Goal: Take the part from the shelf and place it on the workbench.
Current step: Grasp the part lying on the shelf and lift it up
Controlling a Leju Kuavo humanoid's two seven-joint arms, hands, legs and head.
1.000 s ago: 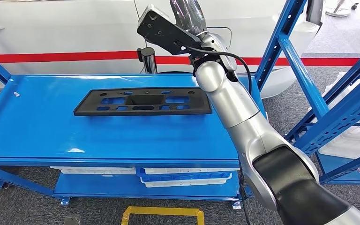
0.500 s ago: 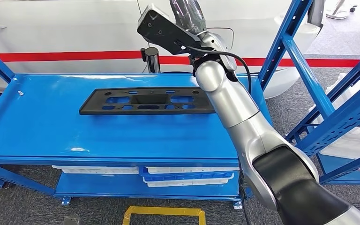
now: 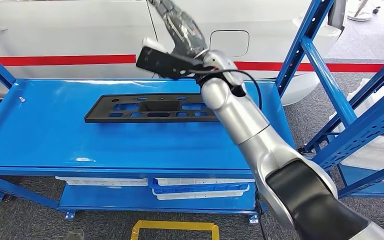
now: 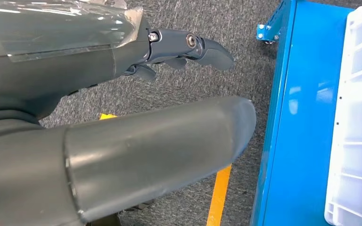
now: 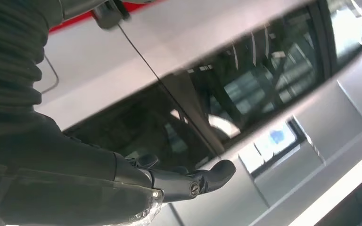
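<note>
A: From the head view, what's the setting?
B: A blue workbench [image 3: 40,135] with a flat top, white trays [image 3: 200,192] on its lower level, blue shelf uprights [image 3: 330,80] beside the right arm, a white car [image 3: 80,30] with a red stripe behind, grey carpet below.
A: And the part?
B: The part [image 3: 150,108] is a long, flat black panel with rectangular cut-outs, lying flat on the bench top, below the raised right hand [image 3: 180,27] and apart from it. The hand holds nothing; I cannot tell from here how its fingers lie.
A: Left wrist view?
B: The left hand [image 4: 122,94] hangs over grey carpet [image 4: 193,75], fingers apart and holding nothing; beyond them a blue frame edge, a white tray and a yellow floor line [image 4: 219,193].
A: Right wrist view?
B: The right hand's fingers [image 5: 202,176] are spread, empty, against the car's dark window [image 5: 217,94].
</note>
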